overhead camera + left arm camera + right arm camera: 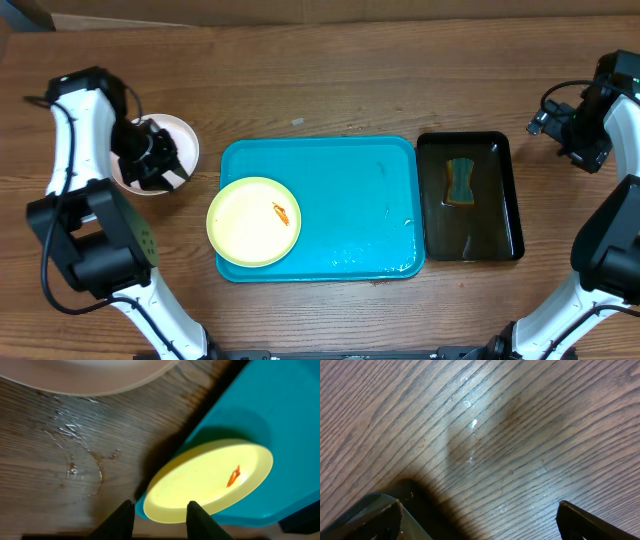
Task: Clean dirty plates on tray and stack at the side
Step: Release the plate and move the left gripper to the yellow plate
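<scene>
A pale yellow-green plate [254,221] with a red-orange smear lies on the left end of the turquoise tray [350,205], overhanging its left rim. It shows in the left wrist view [210,480] too, on the tray [280,420]. A white plate [185,135] sits on the wood left of the tray; its edge shows in the left wrist view [100,380]. My left gripper [155,165] hangs over that white plate, open and empty [159,517]. My right gripper [580,140] is open and empty over bare wood [480,520], right of the black tray. A third plate is not visible.
A narrow black tray [470,195] holding a sponge [460,181] and dark liquid stands right of the turquoise tray; its corner shows in the right wrist view [365,510]. Water streaks lie on the wood [75,450] beside the white plate.
</scene>
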`<state>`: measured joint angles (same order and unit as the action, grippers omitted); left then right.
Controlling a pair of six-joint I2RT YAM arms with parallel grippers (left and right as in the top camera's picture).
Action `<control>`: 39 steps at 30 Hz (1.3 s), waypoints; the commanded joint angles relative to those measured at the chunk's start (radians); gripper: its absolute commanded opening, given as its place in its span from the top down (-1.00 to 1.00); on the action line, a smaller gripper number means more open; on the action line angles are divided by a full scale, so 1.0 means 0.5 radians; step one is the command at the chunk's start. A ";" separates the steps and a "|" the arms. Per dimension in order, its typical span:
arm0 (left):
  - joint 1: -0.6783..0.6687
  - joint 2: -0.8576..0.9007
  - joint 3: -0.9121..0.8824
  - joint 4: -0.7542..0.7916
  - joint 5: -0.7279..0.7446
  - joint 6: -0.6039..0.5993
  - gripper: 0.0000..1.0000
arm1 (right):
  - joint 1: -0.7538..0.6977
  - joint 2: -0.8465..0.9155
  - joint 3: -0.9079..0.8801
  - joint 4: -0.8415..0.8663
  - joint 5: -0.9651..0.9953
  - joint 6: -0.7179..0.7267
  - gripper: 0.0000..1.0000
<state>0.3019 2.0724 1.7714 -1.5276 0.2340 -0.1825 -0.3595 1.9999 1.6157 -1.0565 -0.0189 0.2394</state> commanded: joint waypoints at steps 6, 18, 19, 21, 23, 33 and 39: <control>-0.385 -0.049 -0.243 -0.024 -0.428 -0.105 0.10 | 0.008 -0.043 0.028 0.009 0.004 0.008 -1.00; -0.449 -0.049 -0.369 0.127 -0.401 -0.152 0.17 | 0.008 -0.043 0.028 0.009 0.004 0.008 -1.00; -0.450 -0.049 -0.394 0.154 -0.401 -0.152 0.17 | 0.008 -0.043 0.028 0.009 0.004 0.008 -1.00; -0.449 -0.049 -0.445 0.201 -0.402 -0.152 0.17 | 0.008 -0.043 0.028 0.009 0.004 0.008 -1.00; -0.448 -0.049 -0.493 0.237 -0.401 -0.152 0.17 | 0.008 -0.043 0.028 0.009 0.004 0.008 -1.00; -0.497 -0.049 -0.568 0.273 -0.332 -0.150 0.40 | 0.008 -0.043 0.028 0.009 0.004 0.008 -1.00; -0.613 -0.050 -0.576 0.311 -0.164 -0.081 0.38 | 0.008 -0.043 0.028 0.008 0.004 0.008 -1.00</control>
<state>0.0360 2.0724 1.4925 -1.3849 0.0837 -0.2386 -0.3592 2.0003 1.6157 -1.0569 -0.0189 0.2390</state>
